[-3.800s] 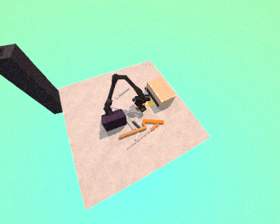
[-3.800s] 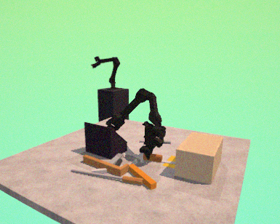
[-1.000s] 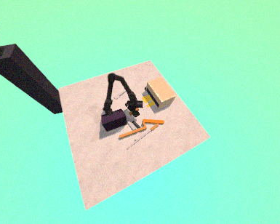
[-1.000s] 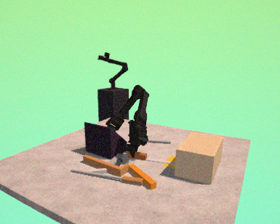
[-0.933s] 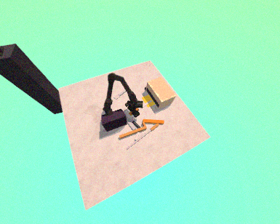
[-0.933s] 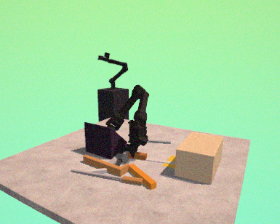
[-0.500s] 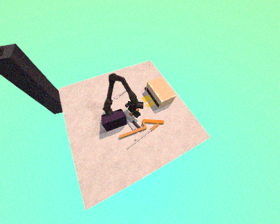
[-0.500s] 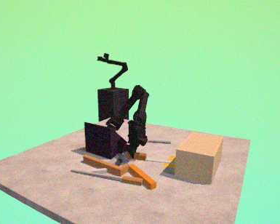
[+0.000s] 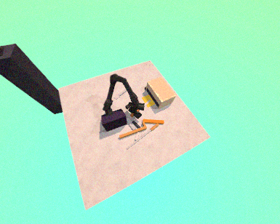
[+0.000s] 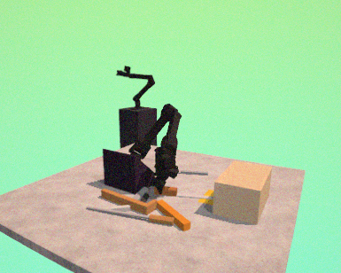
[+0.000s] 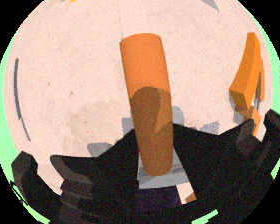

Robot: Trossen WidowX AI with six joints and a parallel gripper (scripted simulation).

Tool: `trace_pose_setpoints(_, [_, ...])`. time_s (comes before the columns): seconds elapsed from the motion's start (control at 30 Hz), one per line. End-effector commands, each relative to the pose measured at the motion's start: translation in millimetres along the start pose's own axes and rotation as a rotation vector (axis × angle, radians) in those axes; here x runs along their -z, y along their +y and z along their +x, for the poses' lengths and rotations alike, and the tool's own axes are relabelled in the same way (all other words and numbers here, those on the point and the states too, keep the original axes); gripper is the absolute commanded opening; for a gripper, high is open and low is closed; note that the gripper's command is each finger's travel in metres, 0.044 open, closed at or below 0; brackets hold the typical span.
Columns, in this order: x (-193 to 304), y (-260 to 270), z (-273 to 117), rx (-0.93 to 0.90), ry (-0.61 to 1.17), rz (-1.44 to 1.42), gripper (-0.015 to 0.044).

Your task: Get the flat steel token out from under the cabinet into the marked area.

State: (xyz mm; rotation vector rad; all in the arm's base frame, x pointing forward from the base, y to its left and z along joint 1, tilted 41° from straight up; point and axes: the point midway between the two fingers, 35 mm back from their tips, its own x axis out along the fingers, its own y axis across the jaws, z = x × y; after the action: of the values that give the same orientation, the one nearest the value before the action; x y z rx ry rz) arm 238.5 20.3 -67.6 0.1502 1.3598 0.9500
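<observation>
My gripper (image 9: 135,113) (image 10: 160,188) (image 11: 152,129) is shut on the orange handle (image 10: 169,191) (image 11: 146,65) of a tool, low over the table. A thin grey rod (image 10: 189,197) runs from this handle towards the cabinet (image 9: 161,91) (image 10: 241,186). The yellow marked area (image 9: 145,98) (image 10: 205,201) lies in front of the cabinet, and the rod's far end reaches it; I cannot tell exactly where the tip is. I cannot make out the steel token in any view. The wrist view shows only a sliver of yellow at its top edge.
Orange bars (image 9: 132,133) (image 10: 174,214) (image 11: 246,75) lie beside the gripper. A second tool with an orange handle (image 9: 155,127) (image 10: 161,220) lies beyond them. A thin grey rod (image 9: 121,95) (image 10: 194,173) (image 11: 17,90) lies on the other side. A dark block (image 9: 114,121) (image 10: 121,170) stands by the arm's base.
</observation>
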Motion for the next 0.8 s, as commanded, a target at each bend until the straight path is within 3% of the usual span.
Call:
trace_pose_setpoints(0.0, [0.6,-6.2,-1.3,0.002,-0.002,-0.008,0.0000])
trace_pose_setpoints(0.77, [6.1,-30.1,-2.1,0.004,-0.001,-0.036,0.0000])
